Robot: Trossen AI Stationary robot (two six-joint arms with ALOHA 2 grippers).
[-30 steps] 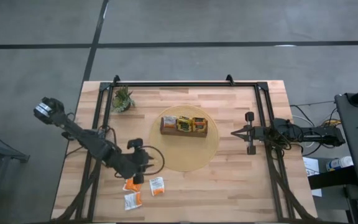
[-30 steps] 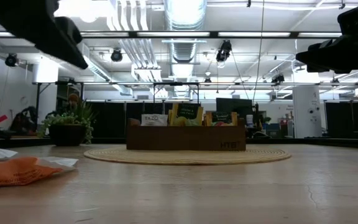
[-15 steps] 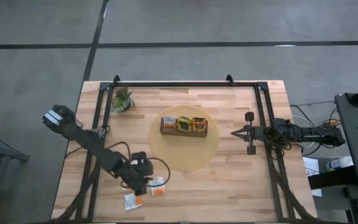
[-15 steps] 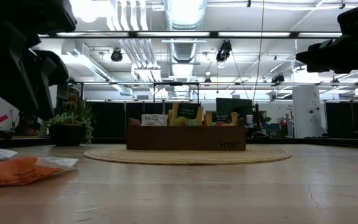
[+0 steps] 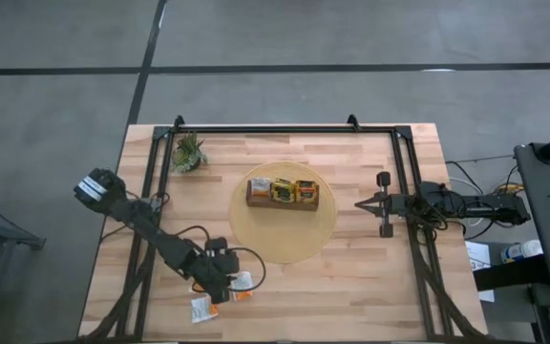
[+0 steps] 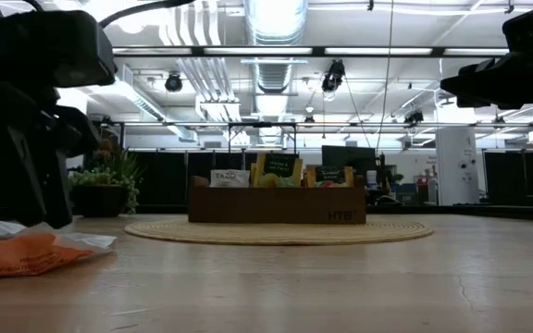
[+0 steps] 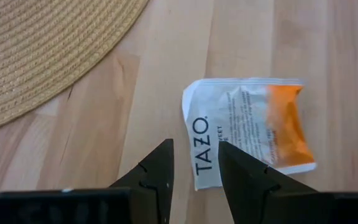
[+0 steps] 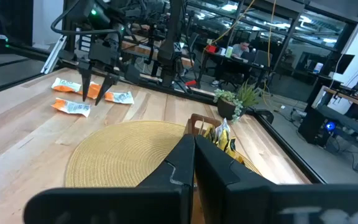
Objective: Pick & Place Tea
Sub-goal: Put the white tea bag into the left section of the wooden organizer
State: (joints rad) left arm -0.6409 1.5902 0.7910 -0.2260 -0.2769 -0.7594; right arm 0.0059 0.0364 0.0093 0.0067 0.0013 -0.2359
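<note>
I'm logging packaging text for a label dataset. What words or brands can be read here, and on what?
"TAZO": on the white and orange sachet lying beside the mat.
"TAZO": on a white sachet standing in the wooden tray.
Tray's front stamp and the sachets' small print: too blurred to read.

Seen from above, my left gripper (image 5: 225,285) hangs over the tea sachets (image 5: 201,308) near the desk's (image 5: 351,277) front edge. My right gripper (image 5: 363,204) waits near the right edge. A wooden tray (image 5: 282,204) sits on a round mat (image 5: 285,244) mid-desk.
</note>
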